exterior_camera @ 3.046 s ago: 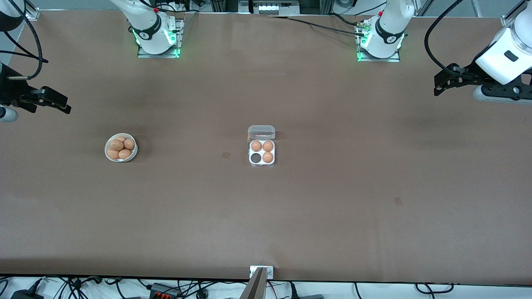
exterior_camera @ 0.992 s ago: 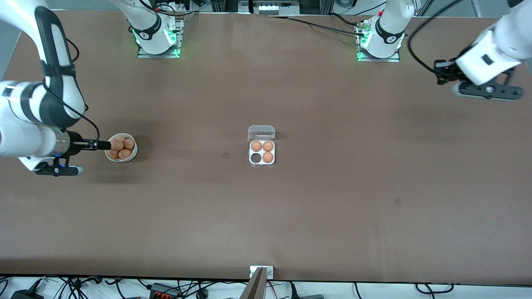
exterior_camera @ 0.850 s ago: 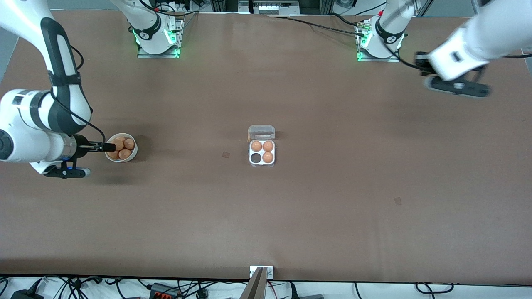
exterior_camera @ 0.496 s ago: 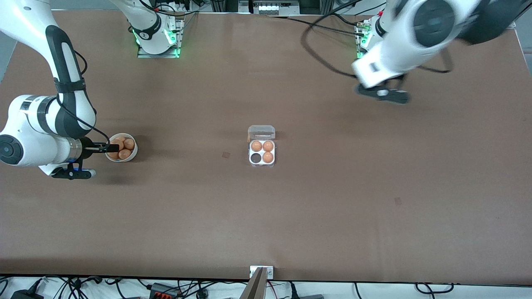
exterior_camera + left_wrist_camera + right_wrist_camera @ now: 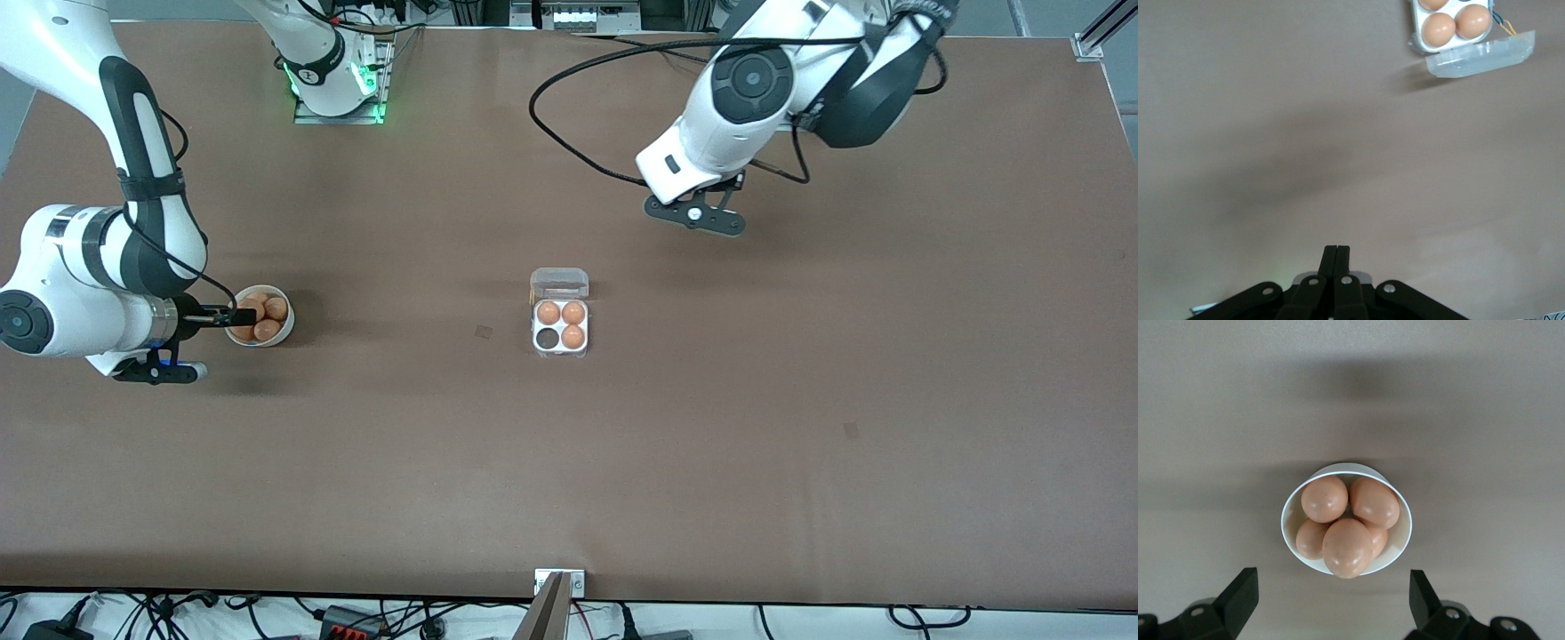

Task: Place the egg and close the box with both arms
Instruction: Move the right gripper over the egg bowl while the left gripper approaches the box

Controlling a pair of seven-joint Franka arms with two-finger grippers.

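Observation:
The clear egg box (image 5: 560, 352) sits mid-table with its lid (image 5: 559, 283) open. It holds three eggs (image 5: 573, 313), and one cell (image 5: 547, 339) is empty. Several more eggs (image 5: 276, 308) lie in a white bowl (image 5: 286, 331) toward the right arm's end. My right gripper (image 5: 236, 316) is open and empty, low over the bowl's rim. In the right wrist view its fingers (image 5: 1239, 600) stand wide beside the bowl (image 5: 1405, 540) and eggs (image 5: 1347, 547). My left gripper (image 5: 698, 218) is shut and empty over bare table, between its base and the box. The left wrist view shows its gripper (image 5: 1336, 257) and the box's lid (image 5: 1478, 59).
The brown table (image 5: 569, 462) carries only the bowl and the box. The arm bases (image 5: 338, 84) stand along the edge farthest from the front camera. A metal bracket (image 5: 560, 582) sits at the nearest edge.
The left arm has swung from its end of the table in toward the middle, nearer the box. The right gripper has come down low over the bowl's rim.

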